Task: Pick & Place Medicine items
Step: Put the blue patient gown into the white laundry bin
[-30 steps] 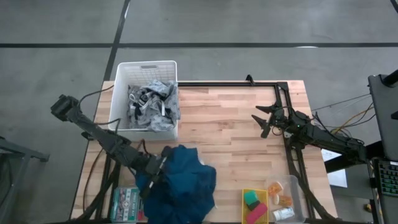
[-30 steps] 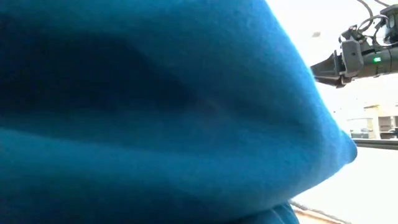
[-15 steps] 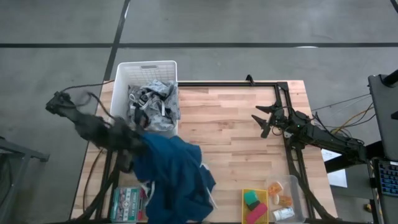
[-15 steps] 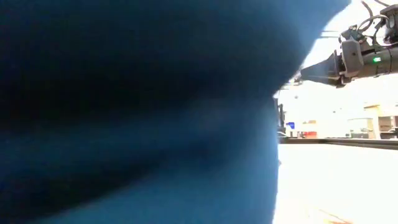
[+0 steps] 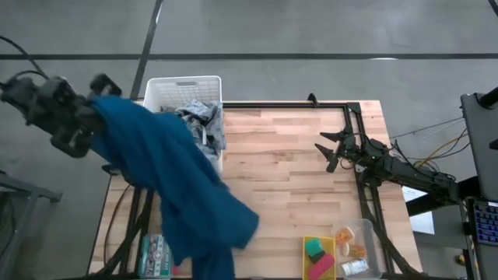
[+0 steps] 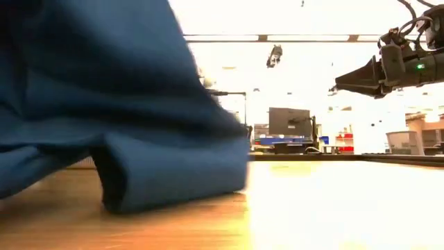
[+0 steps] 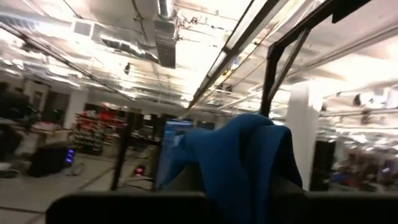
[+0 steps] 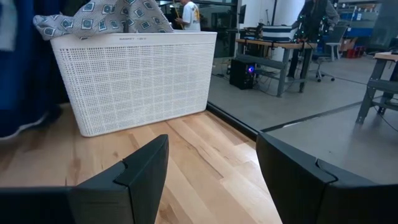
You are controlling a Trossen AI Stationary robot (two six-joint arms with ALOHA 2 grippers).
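Observation:
The medicine items lie at the near right: a small white carton (image 5: 354, 267) and tiny orange pieces (image 5: 348, 234) in a clear container (image 5: 369, 233). My left gripper (image 5: 93, 107) is high up beyond the table's far left corner, shut on a blue cloth (image 5: 183, 183). The cloth stretches slantwise from there to the near edge. In the low view the blue cloth (image 6: 125, 132) fills the left side. My right gripper (image 5: 331, 152) waits open at the right, level above the table, far from the items. The right gripper's (image 8: 211, 174) fingers have nothing between them. My left gripper holds a bunched upper part (image 7: 244, 163) of the blue cloth between its fingers; how many layers cannot be told. The gripper points slanting upward. The cloth hangs down from it over the table's left side, and its lower end (image 6: 173, 187) lies folded on the table.
A white basket (image 5: 173, 83) with grey patterned cloths stands at the far left, beside the hanging cloth. A flat green-and-white box (image 5: 154, 253) lies at the near left. A yellow tray (image 5: 309, 267) with green and pink blocks sits beside the clear container. Bare wood lies mid-table.
My left gripper has risen and swung toward the table's far left corner, tipping upward, still shut on the blue cloth. The cloth, a heap at the near edge before, is now drawn out long; its upper part is lifted and its lower end stays on the table.

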